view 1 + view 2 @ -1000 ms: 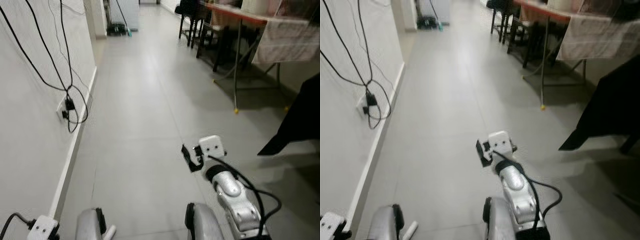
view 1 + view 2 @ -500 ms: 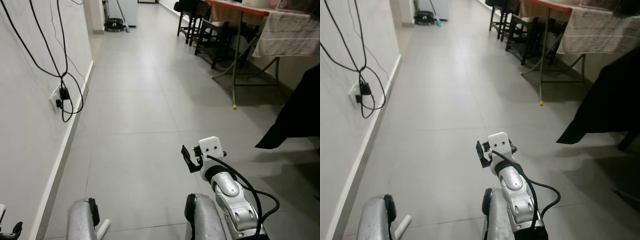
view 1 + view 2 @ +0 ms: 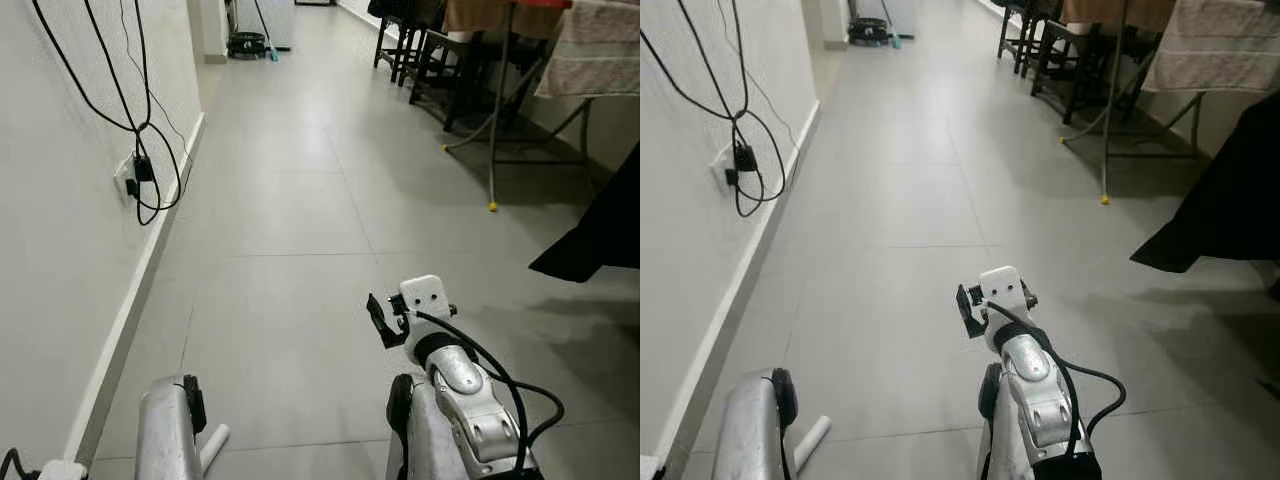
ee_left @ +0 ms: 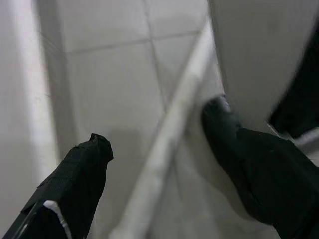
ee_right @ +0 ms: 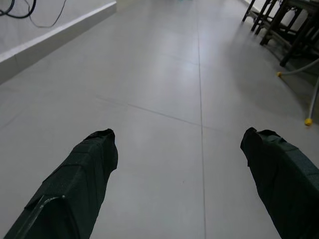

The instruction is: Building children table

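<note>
We are in a corridor with grey floor tiles [image 3: 290, 200], a white wall on the left of the frame carrying a socket with hanging black cables [image 3: 140, 170], and dark chairs [image 3: 420, 50] and a cloth-covered surface [image 3: 590, 60] at the upper right. Our right gripper [image 5: 179, 164] is held forward low in the frame, its 2 fingers [image 5: 79, 174] spread wide and holding nothing. Our left gripper [image 4: 159, 164] hangs at the lower left, its fingers also apart with a pale rod-like piece [image 4: 169, 144] between them; we cannot tell whether they touch it. That piece is likely a children's table part, such as a leg. The risk as we see it: drifting left could snag the cables or scrape the wall. No containers are in sight.
</note>
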Tool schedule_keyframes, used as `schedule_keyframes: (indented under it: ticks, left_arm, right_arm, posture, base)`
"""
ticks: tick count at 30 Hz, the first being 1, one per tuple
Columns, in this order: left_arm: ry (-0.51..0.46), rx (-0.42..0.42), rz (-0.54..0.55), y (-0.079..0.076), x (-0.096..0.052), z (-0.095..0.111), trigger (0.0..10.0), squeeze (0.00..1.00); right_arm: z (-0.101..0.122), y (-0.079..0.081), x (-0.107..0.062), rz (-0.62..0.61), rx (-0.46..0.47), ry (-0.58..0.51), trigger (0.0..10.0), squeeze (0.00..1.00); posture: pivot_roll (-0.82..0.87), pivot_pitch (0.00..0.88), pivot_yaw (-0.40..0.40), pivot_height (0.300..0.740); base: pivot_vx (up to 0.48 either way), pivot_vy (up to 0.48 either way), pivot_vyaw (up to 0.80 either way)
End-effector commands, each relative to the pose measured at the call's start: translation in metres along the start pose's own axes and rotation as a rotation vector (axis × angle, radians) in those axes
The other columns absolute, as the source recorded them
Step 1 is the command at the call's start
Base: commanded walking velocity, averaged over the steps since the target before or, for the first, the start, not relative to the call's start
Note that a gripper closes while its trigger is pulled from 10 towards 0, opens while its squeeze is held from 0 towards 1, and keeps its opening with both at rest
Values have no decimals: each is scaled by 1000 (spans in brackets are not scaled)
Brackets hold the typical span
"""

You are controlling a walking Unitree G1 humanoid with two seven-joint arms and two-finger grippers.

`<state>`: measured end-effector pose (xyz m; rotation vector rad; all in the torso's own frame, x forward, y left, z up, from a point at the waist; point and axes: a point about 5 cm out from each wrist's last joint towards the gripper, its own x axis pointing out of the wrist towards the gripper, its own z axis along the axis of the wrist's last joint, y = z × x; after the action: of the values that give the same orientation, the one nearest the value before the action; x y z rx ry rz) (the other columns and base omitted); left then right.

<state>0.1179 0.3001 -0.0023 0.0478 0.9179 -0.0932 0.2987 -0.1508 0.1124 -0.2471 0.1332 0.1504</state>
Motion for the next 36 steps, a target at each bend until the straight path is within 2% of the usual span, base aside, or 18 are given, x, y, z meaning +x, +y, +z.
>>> schedule_keyframes:
  ticks: [1,7,12,17,20,26,35,36]
  left_arm:
    - [48,-4,-58,0,0,-7,10000,0]
    - [83,21,-106,1,1,-13,10000,0]
    - [99,64,-141,1,1,-13,10000,0]
    - [92,80,-145,2,3,-14,10000,0]
    - [69,59,-207,0,6,-16,10000,0]
    - [103,83,-261,-1,-1,-23,10000,0]
    - [150,102,-240,8,-4,-33,10000,0]
    - [158,104,-190,15,-4,-37,10000,0]
  right_arm:
    - [-4,1,0,-6,-9,31,10000,0]
    - [-6,0,-2,-12,-4,48,10000,0]
    - [-5,-8,-5,-31,7,55,10000,0]
    - [0,-15,-9,-44,8,49,10000,0]
    - [10,-25,-13,-62,0,44,10000,0]
    - [20,-30,-13,-56,-5,45,10000,0]
    - [34,-30,-5,-35,2,29,10000,0]
    - [42,-37,-6,-34,-16,10,10000,0]
  posture:
    - [36,0,-60,300]
    - [27,0,-56,300]
    - [8,0,-59,300]
    - [-16,0,-55,300]
    - [-43,0,-55,300]
    - [-54,0,-61,300]
    - [-64,49,-65,300]
    - [-80,69,-79,300]
  base:
    - [0,0,0]
    - [0,0,0]
    - [0,0,0]
    - [0,0,0]
    - [0,0,0]
    - [0,0,0]
    - [0,0,0]
    - [0,0,0]
